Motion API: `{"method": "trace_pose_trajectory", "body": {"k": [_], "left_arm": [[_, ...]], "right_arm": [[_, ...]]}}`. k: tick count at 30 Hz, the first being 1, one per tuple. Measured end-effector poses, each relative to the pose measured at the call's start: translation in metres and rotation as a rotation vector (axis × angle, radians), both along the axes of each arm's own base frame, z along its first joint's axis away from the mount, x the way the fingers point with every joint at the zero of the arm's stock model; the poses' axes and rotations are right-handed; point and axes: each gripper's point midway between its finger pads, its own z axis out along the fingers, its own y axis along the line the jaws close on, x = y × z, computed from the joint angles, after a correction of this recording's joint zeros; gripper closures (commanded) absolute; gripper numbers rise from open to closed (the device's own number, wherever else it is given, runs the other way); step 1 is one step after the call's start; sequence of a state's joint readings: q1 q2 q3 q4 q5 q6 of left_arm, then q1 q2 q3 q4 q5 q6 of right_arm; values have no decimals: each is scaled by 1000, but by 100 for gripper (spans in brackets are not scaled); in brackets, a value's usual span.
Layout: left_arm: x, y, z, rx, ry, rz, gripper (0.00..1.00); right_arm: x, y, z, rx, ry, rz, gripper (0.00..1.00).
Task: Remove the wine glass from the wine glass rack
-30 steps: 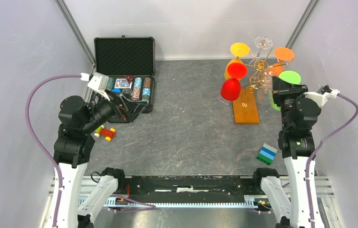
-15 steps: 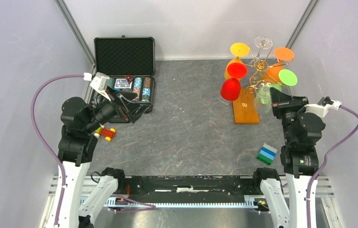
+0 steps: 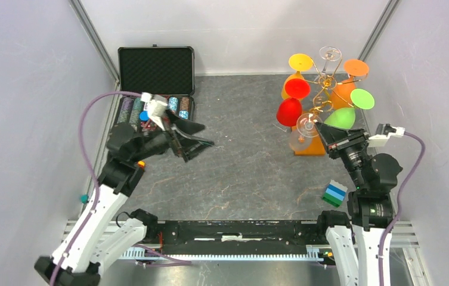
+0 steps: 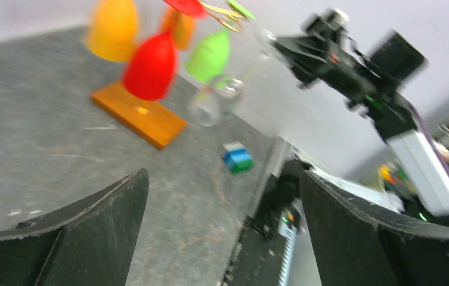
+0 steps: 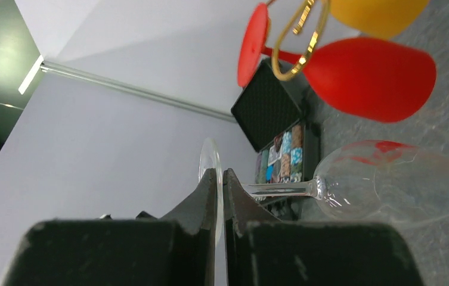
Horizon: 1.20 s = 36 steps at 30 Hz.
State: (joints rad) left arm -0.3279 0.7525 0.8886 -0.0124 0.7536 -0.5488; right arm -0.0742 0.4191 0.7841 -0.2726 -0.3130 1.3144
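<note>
The wine glass rack (image 3: pixel 327 80), a gold wire tree on an orange-brown wooden base (image 3: pixel 310 148), stands at the back right. Red, yellow, orange and green glasses and one clear glass hang on it. My right gripper (image 3: pixel 321 131) is shut on the foot of a clear wine glass (image 3: pixel 298 140). It holds the glass upside down, off the rack, bowl hanging down over the base's near end. The right wrist view shows the foot pinched between my fingers (image 5: pixel 222 174) and the bowl (image 5: pixel 389 182). My left gripper (image 3: pixel 202 136) is open and empty over the table's left middle, facing the rack (image 4: pixel 141 116).
An open black chip case (image 3: pixel 156 71) lies at the back left. A blue and green block (image 3: pixel 334 193) sits at the near right, beside my right arm. A red wine glass (image 3: pixel 289 111) hangs low, just left of the held glass.
My right gripper has pulled the clear glass off the rack, toward the near left. My left arm has swung right, away from the chip case, out over the table.
</note>
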Motion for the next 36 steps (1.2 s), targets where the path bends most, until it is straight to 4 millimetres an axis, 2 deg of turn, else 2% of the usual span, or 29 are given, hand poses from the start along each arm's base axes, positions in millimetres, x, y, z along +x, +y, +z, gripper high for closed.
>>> {"method": "trace_pose_trajectory", "body": {"k": [3,6,10,13,15,19,21,22,27,32,36], "left_arm": [[-12,-40,-12,25,-16,-127,2],[-17,-82,-32,83,-79,-229,3],[-15,-133,-68,183,-183,-328,6],[-10,-163,-76,208,-293,-373,6],[-4,-181,-74,198,-376,-384,7],[12,-205,-57,156,-483,-368,17],[17,-214,-45,128,-529,-360,29],[19,-218,-40,115,-550,-358,31],[16,-236,-23,60,-617,-383,33],[16,-252,-22,45,-632,-414,40],[18,-261,-30,52,-620,-426,56]], "right_arm": [[5,10,-19,55,54,71,100],[8,18,-27,102,88,121,100],[5,27,-19,139,69,181,100],[1,32,-8,153,35,218,100],[-2,35,-2,158,13,238,100],[-4,38,7,159,-21,265,100],[-3,39,9,160,-31,275,100],[-3,39,10,160,-35,280,100],[-2,41,13,165,-41,294,100],[-2,42,16,167,-53,300,100],[-3,42,17,167,-59,307,100]]}}
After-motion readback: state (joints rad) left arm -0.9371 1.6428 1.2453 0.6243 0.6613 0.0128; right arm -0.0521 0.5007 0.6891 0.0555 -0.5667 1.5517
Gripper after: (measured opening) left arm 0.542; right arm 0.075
